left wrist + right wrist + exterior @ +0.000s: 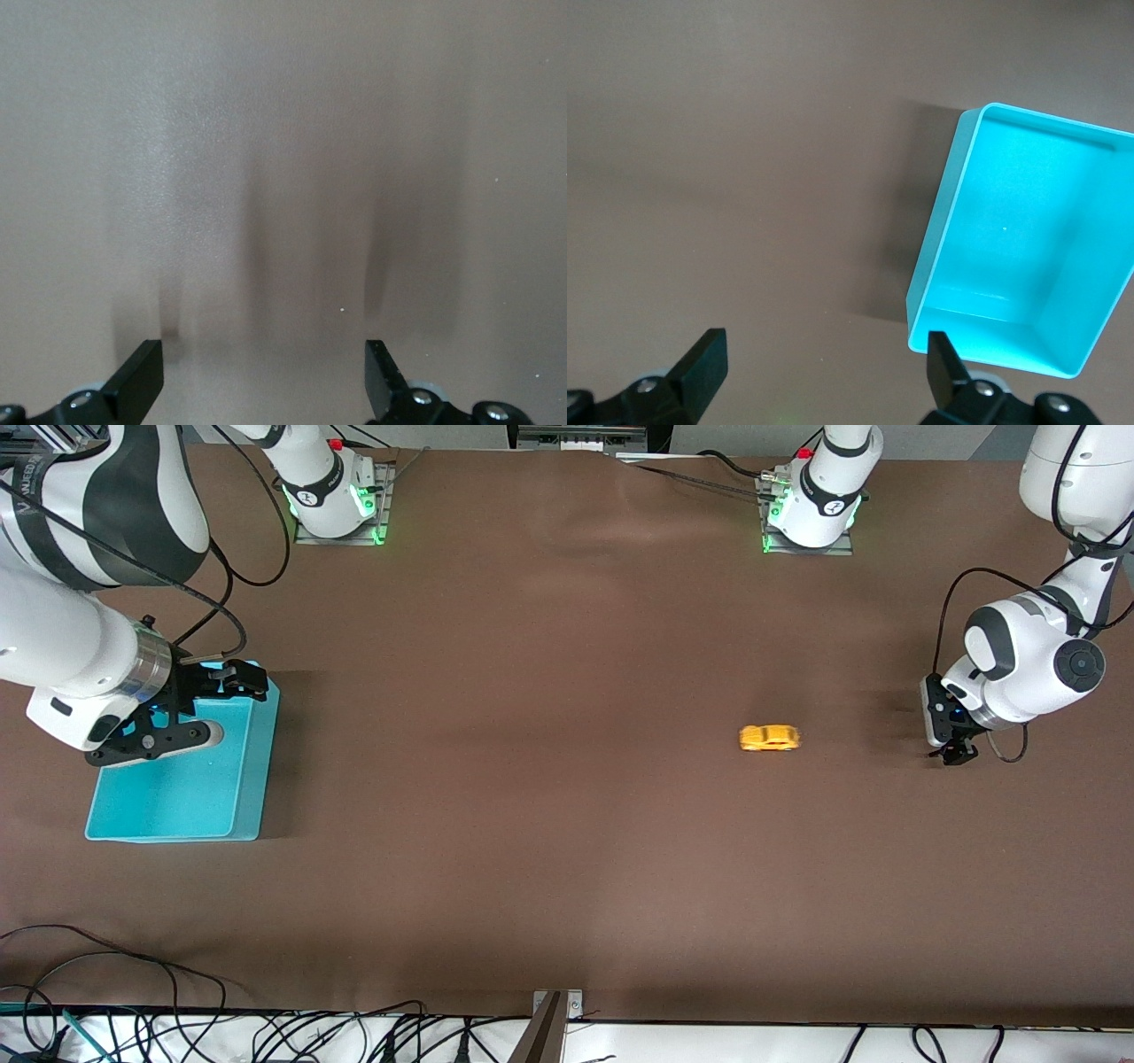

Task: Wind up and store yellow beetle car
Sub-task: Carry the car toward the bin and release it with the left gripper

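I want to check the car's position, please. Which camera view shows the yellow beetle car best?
The front view: the yellow beetle car stands alone on the brown table, toward the left arm's end. Neither wrist view shows it: the left one shows only bare table, the right one the turquoise bin.

The yellow beetle car (pixel 769 738), tiny, rounded and yellow-orange, sits on its wheels on the brown table, right of centre in the front view.

Toy car (pixel 769 738) on the table (pixel 549 824), toward the left arm's end, at about three o'clock from centre. Bin (pixel 182 779) well apart at nine o'clock, toward the right arm's end. Right gripper (pixel 190 704) over the bin; left gripper (pixel 955 755) low over bare table beside the car.
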